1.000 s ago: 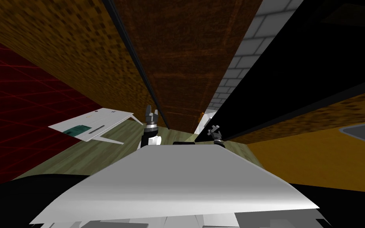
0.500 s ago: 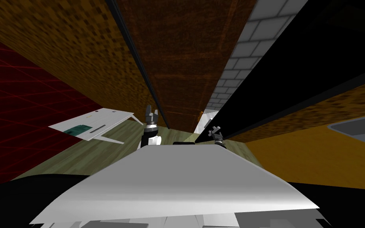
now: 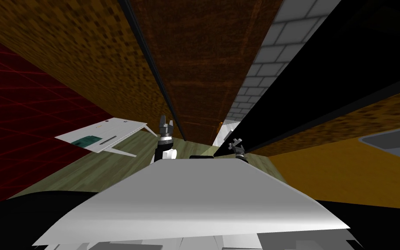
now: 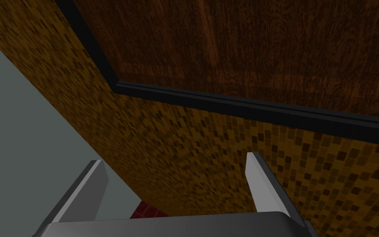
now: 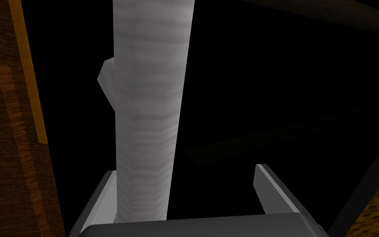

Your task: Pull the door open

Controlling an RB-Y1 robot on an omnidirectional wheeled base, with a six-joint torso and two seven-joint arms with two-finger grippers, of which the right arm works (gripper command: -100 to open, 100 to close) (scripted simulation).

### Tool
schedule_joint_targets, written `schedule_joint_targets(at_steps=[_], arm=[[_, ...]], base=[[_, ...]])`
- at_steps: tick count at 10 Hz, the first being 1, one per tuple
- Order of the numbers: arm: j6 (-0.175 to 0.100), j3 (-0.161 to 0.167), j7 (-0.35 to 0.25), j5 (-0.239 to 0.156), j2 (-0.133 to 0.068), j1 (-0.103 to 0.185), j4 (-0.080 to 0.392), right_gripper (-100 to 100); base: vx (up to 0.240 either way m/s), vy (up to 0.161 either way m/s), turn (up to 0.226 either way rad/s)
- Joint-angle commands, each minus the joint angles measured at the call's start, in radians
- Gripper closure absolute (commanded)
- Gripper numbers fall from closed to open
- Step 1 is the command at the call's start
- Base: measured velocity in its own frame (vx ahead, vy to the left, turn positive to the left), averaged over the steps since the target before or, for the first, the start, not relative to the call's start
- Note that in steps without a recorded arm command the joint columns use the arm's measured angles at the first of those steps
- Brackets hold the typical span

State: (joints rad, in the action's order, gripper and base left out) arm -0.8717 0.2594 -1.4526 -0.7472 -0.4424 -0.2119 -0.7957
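Door: the dark brown wooden door (image 3: 203, 65) stood straight ahead, in a black frame (image 4: 246, 107) set in a mosaic wall (image 4: 209, 164).
Opening: beside the door's free edge showed a strip of grey tiled wall (image 3: 264, 56) and a black area, so the door looked already ajar.
Handle: a light grey handle bar (image 5: 149, 115) ran between the jaws of the right gripper (image 5: 184, 169), against one finger.
Right jaws: wide apart, not clamped on the handle bar.
Other arm: the left gripper (image 4: 175, 158) was raised near the frame, jaws wide apart, holding nothing.
Progress: likely partway; the handle bar sat within the jaws and a gap stood open.
Left to do: close on the handle bar and draw the door wider.
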Motion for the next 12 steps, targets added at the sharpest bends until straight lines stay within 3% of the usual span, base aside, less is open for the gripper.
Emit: schedule_joint_targets(at_steps=[1, 12], arm=[[0.010, -0.028, 0.003, -0.014, -0.027, -0.016, 0.029, 100], [0.010, -0.039, 0.004, -0.017, -0.031, -0.025, 0.038, 100]], base=[[-0.029, 0.009, -0.007], [-0.027, -0.003, 0.000]])
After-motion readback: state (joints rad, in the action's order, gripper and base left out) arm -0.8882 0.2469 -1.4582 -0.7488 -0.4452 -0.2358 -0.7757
